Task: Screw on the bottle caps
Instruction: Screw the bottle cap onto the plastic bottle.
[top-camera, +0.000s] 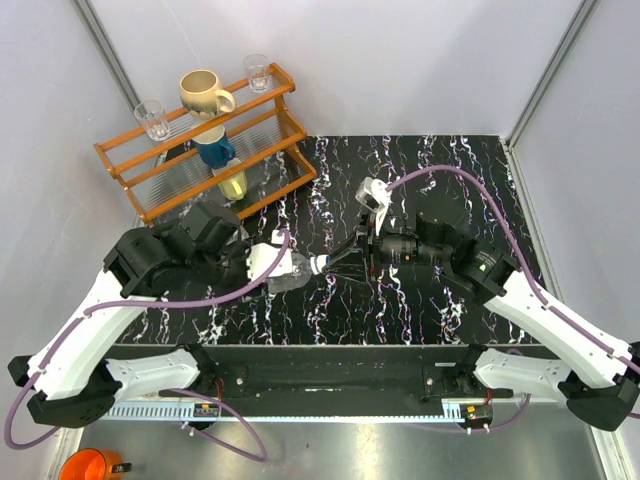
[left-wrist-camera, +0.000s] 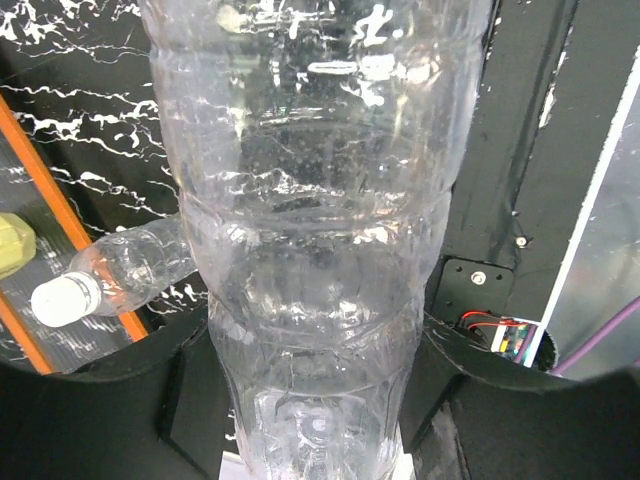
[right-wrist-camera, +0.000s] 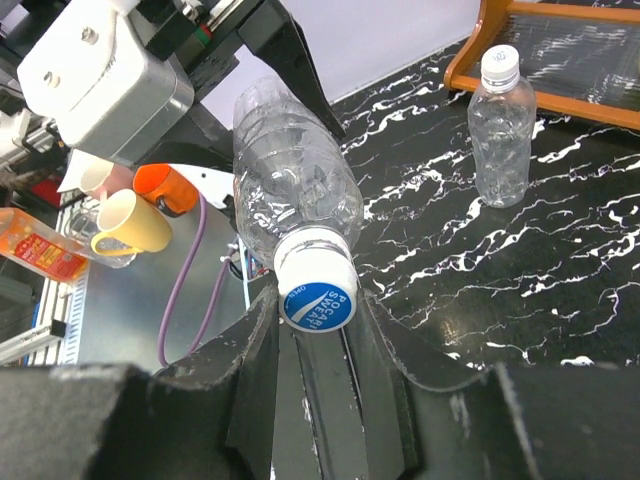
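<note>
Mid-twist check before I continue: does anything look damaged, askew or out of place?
The held bottle looks dented along its body, near the left gripper clamping it. Its cap, gripped by the right gripper, looks square on the neck. The other bottle stands upright and capped by the wooden rack.

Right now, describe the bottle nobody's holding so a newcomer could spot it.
On the black marbled table, find the orange dish rack at the far left. Right beside its lower rail a small clear bottle stands upright, white cap on. Unlike the held bottle, gripped sideways with a blue-printed cap, it is free and vertical.
</note>
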